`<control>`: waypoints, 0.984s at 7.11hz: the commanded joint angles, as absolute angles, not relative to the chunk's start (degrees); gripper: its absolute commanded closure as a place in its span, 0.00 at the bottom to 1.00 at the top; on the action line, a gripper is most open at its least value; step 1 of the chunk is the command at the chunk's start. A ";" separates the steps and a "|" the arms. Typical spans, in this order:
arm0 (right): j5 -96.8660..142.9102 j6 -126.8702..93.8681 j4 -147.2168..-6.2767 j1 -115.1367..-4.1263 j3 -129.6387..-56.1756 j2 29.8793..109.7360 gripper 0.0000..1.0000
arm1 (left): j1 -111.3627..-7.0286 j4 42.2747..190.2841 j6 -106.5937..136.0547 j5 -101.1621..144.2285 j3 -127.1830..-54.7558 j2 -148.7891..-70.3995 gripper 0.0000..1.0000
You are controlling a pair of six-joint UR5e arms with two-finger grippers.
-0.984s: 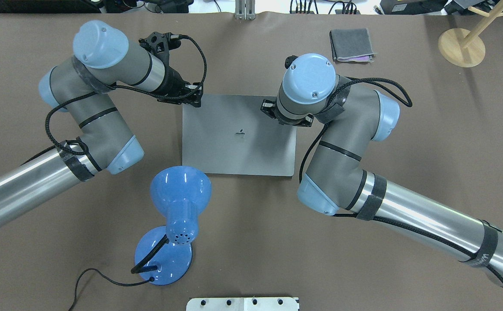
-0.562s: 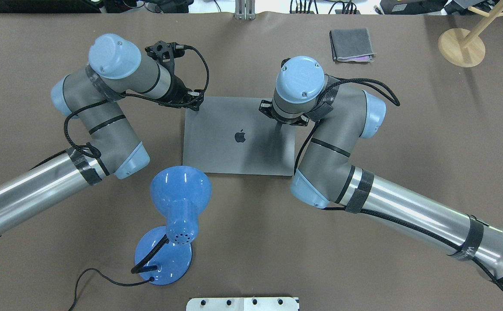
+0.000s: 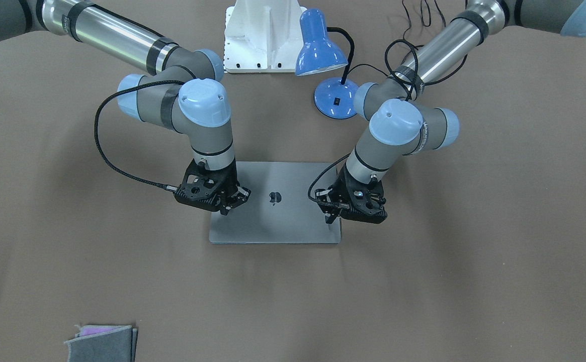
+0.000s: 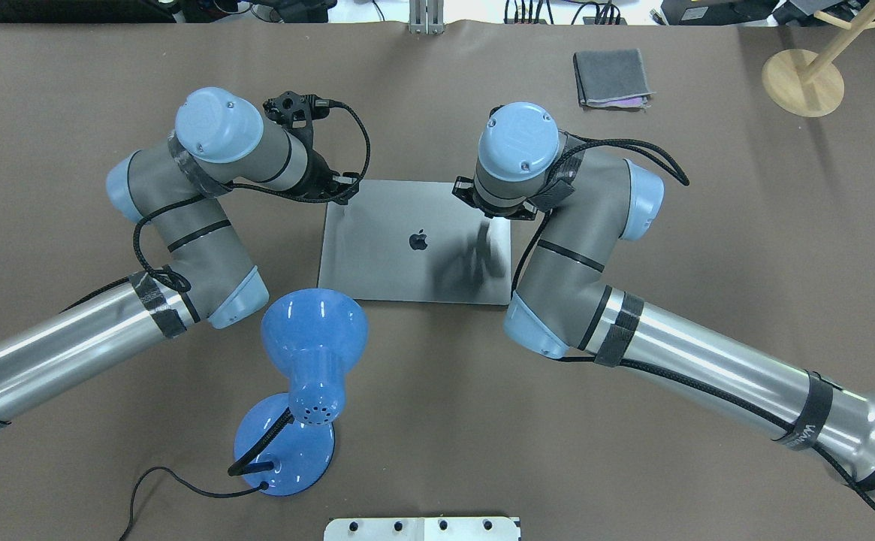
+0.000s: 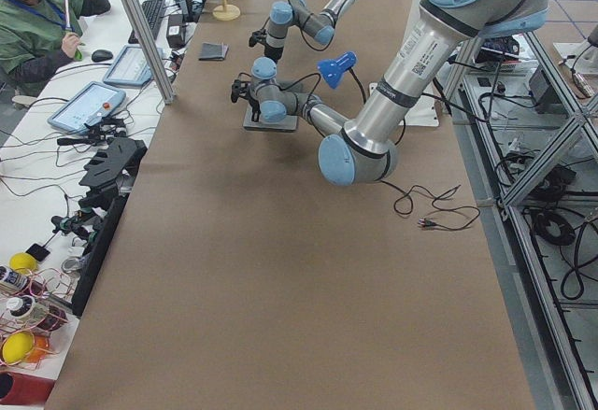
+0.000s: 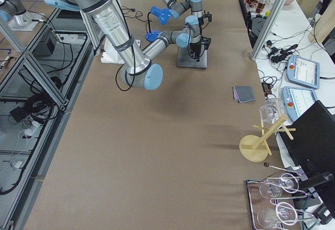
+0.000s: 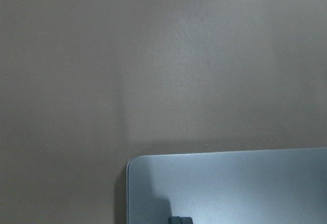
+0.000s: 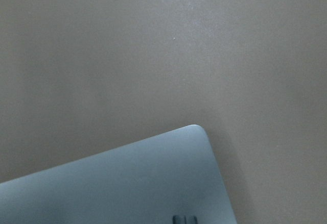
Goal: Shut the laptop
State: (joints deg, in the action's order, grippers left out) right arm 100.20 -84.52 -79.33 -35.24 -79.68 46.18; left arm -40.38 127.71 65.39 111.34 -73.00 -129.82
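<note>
The space-grey laptop [image 4: 407, 270] lies shut and flat on the brown table, apple logo up; it also shows in the front view [image 3: 282, 223]. My left gripper [image 3: 330, 219] is shut, its tip pressing on the lid's far left corner [image 7: 230, 183]. My right gripper [image 3: 226, 209] is shut, its tip down on the lid's far right corner [image 8: 127, 183]. In the overhead view the left gripper [image 4: 338, 197] sits at the lid's corner; the right one is mostly hidden under its wrist. Screen and keys are hidden.
A blue desk lamp [image 4: 313, 330] with its cable stands just in front of the laptop's left near corner. A grey felt pouch [image 4: 611, 77] lies at the far right. A wooden stand [image 4: 803, 81] is at the far right corner. The white robot base [image 4: 422, 528] is at the near edge.
The lid has come down from slightly raised to flat. Both grippers have moved down with its far edge.
</note>
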 commanded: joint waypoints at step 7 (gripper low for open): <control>108.59 -73.25 -81.99 -45.23 -96.74 58.51 0.00 | -48.05 108.94 50.50 122.24 -93.29 -123.17 0.01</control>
